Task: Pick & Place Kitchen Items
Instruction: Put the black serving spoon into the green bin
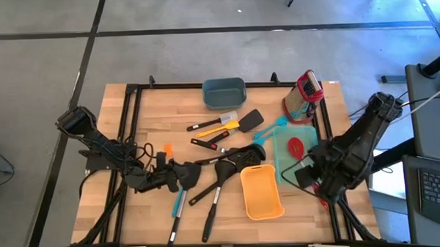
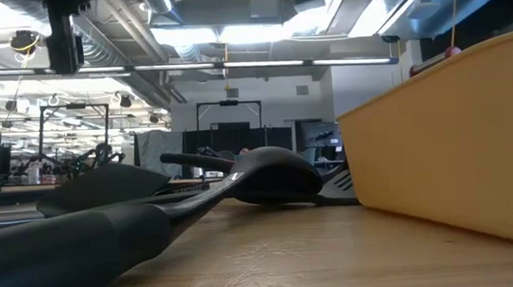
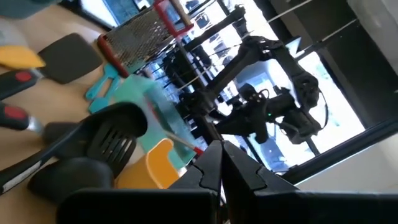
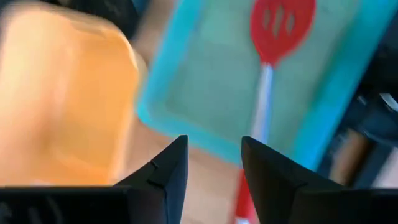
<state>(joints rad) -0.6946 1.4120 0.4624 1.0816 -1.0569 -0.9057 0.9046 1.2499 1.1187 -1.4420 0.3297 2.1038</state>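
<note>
While parted above teal tray [image 4: 211,81], right gripper [image 4: 214,168] held nothing; red spoon [image 4: 280,25] lay inside tray. Risked nudging spoon or snagging tray rim on descent. Left gripper [image 3: 222,165] clenched, empty.

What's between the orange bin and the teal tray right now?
Nothing: in the high view a narrow strip of bare table separates the orange bin from the teal tray. The red slotted spoon lies in the tray, not in the gap.

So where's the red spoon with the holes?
In the high view, the red slotted spoon lies in the teal tray on the table's right side, beside the orange bin, near the right gripper.
</note>
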